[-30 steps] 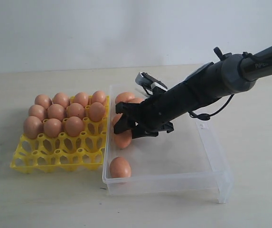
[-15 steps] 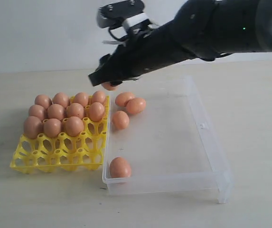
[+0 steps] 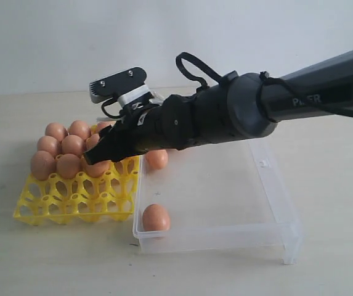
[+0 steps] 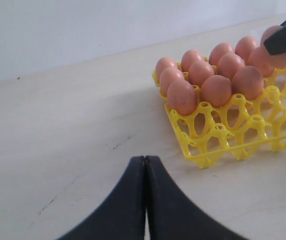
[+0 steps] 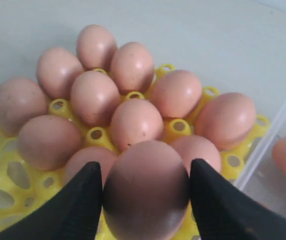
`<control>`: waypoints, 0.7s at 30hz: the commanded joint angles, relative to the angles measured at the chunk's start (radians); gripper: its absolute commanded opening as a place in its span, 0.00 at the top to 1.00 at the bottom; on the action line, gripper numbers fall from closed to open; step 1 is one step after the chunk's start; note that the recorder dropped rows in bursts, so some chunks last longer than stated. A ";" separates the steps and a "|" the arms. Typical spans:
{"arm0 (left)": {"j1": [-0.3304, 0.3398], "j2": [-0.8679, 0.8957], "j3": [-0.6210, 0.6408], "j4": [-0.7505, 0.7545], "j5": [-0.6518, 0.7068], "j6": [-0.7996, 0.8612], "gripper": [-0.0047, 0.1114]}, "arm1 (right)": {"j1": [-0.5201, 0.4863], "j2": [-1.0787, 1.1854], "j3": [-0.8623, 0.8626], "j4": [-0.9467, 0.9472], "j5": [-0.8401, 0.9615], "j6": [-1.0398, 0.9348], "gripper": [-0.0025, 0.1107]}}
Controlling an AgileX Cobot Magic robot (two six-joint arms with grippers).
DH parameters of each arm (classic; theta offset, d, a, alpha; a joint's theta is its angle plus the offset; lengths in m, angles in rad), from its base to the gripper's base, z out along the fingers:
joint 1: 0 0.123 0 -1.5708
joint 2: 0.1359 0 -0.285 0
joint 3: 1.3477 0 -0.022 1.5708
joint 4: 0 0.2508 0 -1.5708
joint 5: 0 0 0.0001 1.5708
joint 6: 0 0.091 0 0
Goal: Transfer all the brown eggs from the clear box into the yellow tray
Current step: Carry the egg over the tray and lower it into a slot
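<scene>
- Carrying an egg (image 5: 145,192) clamped in our right gripper (image 3: 104,152), we now hang above the tray (image 3: 71,200), up from the box (image 3: 225,197).
- Left gripper (image 4: 145,165) sits together.
- Placing comes next; other eggs (image 3: 156,217) wait.

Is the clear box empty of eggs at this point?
No, one egg lies in the near corner of the clear box and a second egg sits farther back along the same wall.

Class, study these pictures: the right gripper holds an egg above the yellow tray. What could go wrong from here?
1. The held egg in the right gripper hangs over the seated eggs; a slip might crack both.
2. Lowered off-centre, it could strike a neighbouring egg or a peg of the yellow tray instead of an open cup.
</scene>
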 commanded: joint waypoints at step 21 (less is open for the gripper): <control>-0.004 -0.006 -0.004 -0.001 -0.006 0.000 0.96 | -0.014 0.097 -0.023 0.001 -0.084 0.165 0.98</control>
